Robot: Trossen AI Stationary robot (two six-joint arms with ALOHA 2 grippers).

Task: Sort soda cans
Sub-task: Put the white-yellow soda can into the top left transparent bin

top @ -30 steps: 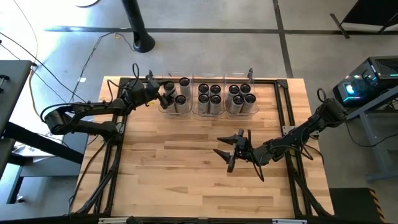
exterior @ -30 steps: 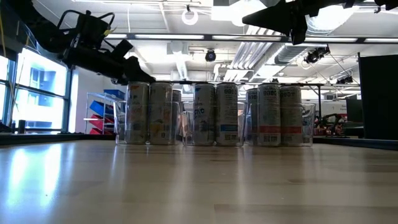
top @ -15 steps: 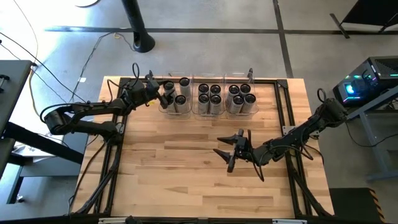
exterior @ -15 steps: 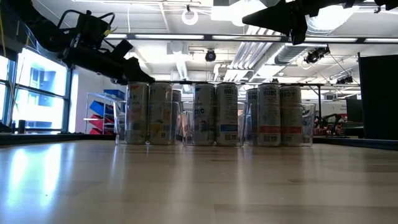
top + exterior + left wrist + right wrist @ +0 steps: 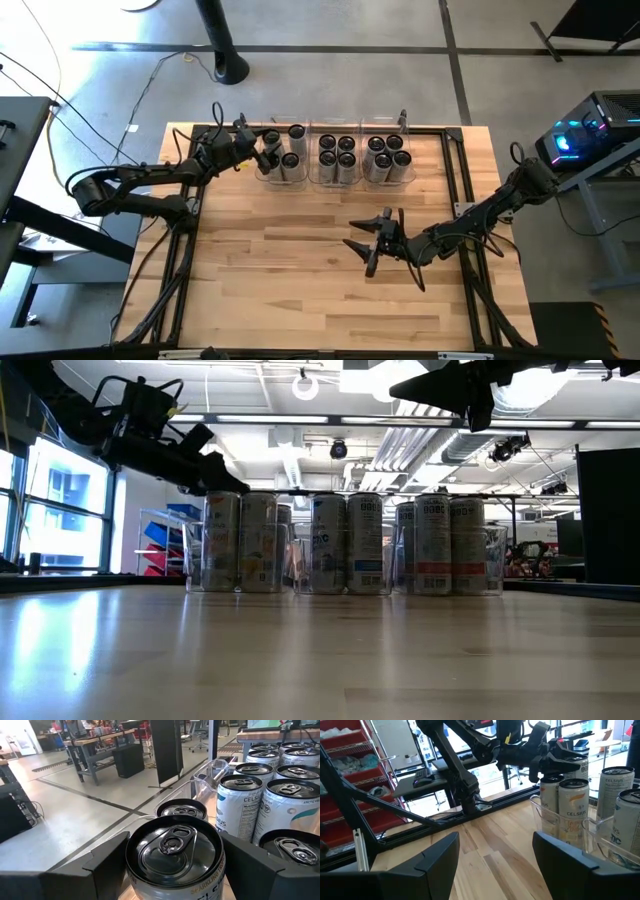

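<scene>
At the leftmost bin (image 5: 280,165), left claw (image 5: 172,865) straddles a can (image 5: 175,852) — contact unclear; right claw (image 5: 375,240) spread.

- In the left wrist view, the silver soda can with a dark pull-tab top (image 5: 174,854) is cut off below its rim.
- The dark left gripper fingers (image 5: 85,872) hide its sides.
- Whether they touch the can cannot be told.

3 clear plastic bins (image 5: 330,160) stand in a row at the far edge of the wooden counter (image 5: 300,280). A black pole base (image 5: 231,70) rests on the grey floor beyond that edge. Red shelving (image 5: 345,750) stands beside the counter.
</scene>
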